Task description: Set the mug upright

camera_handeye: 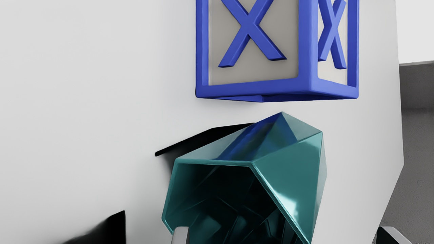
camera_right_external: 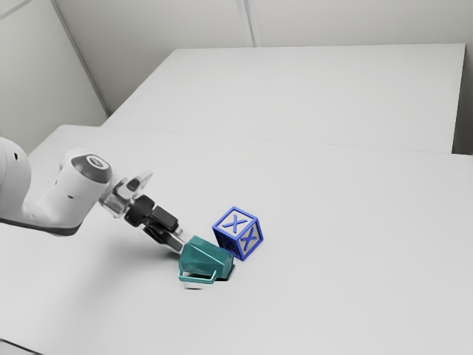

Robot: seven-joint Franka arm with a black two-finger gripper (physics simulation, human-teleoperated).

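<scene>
In the exterior view my gripper (camera_right_external: 178,243) reaches down at a slant to the mouth end of the teal faceted mug (camera_right_external: 207,255). The mug is tipped on its side, its base toward the exterior view's right and its handle (camera_right_external: 198,279) facing that camera. In the wrist view the gripper (camera_handeye: 284,235) stands open, with its fingertips wide apart. The mug (camera_handeye: 290,173) turns its dark open mouth toward my hand; one fingertip overlaps the rim, and the other is outside the mug, apart from its wall. The handle's far parts are hidden there.
A blue-framed block with X marks (camera_right_external: 238,233) sits close beside the mug's base end; in the wrist view the block (camera_handeye: 249,25) is beyond the mug. The white table (camera_right_external: 355,274) extends around them, with another white surface (camera_right_external: 318,89) behind.
</scene>
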